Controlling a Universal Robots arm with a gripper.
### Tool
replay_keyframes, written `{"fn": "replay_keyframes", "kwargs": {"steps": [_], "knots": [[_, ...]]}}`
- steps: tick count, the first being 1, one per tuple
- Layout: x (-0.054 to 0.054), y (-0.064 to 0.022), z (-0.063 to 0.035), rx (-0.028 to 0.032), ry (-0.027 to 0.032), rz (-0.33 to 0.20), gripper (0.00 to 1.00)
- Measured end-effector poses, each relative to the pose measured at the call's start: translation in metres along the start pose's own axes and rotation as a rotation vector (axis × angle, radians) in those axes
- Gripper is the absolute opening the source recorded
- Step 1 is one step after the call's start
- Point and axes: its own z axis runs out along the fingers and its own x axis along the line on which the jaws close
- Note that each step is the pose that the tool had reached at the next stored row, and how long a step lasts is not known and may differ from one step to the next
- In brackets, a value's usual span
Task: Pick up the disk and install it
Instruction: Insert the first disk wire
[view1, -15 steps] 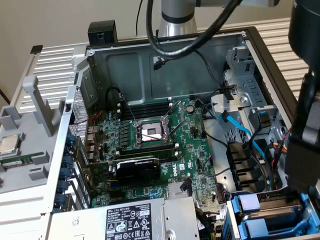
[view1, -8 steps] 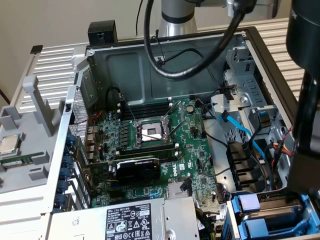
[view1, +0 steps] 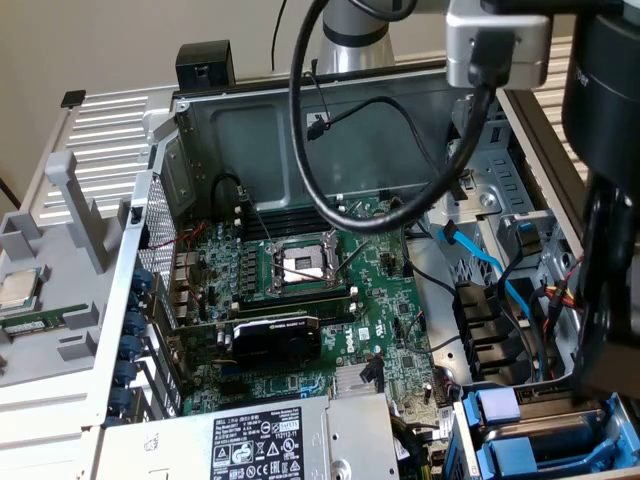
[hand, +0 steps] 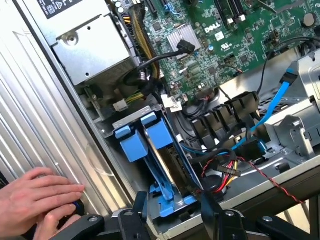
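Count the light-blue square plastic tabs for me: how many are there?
2: one tab on the side toward the person's hand, the second tab right beside it, nearer the green board. More may be hidden deeper.

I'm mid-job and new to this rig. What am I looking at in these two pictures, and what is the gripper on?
One picture comes from a camera off the arm. It looks into an open grey metal computer case with a green circuit board. The other comes from a camera on the arm's wrist, looking past the black gripper. The gripper is at the near end of the disk, a silver-metal hard drive in a blue plastic frame, standing on edge inside the case. Whether it grips the disk is unclear. A person's hand is at the ribbed silver side panel.
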Motion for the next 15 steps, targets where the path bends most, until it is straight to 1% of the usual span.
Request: {"fn": "replay_keyframes", "kwargs": {"steps": [2,3,7,15], "knots": [[0.0,0.0001,0.0002,0.0003,0.0025,0.0,0.55],[0.0,0.0001,0.0006,0.0002,0.0019,-0.01,0.55],[0.0,0.0007,0.0039,-0.0024,-0.0081,-0.081,0.55],[0.0,0.0021,0.0138,-0.0078,-0.0288,-0.226,0.55]]}}
